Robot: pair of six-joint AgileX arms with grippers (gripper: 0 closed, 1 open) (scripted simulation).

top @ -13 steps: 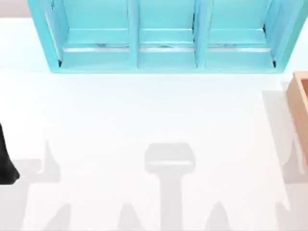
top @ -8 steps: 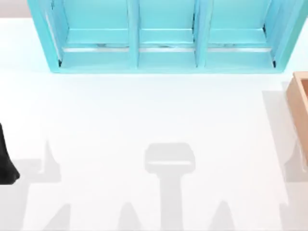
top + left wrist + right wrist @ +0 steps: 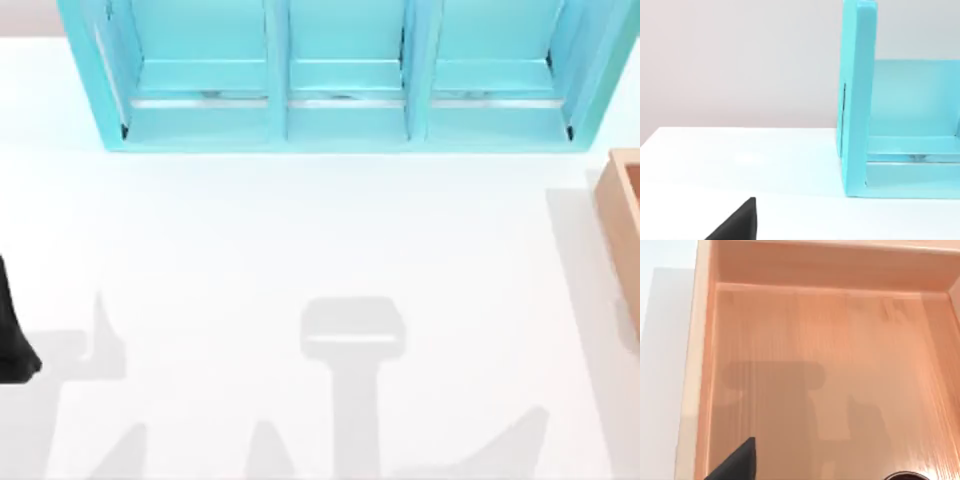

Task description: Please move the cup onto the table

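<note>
The white desk [image 3: 300, 240] carries a turquoise shelf [image 3: 340, 80] at the back. Your left end effector [image 3: 15, 340] waits at the left edge; I cannot tell its fingers. At the right, your right arm looks into the wooden box [image 3: 815, 365], where the cup [image 3: 902, 476] lies at one edge.

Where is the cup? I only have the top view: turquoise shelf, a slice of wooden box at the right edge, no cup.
Observer: The right wrist view looks down into the wooden box. A sliver of dark round rim sits at its floor, likely the cup, though too little shows to be sure.
Operator: Is the right claw over the box?
Observer: Yes, a black part of the right claw hangs above the box floor.
Operator: And the left claw?
Observer: The left claw sits low over the table, facing the outer side wall of the shelf.
</note>
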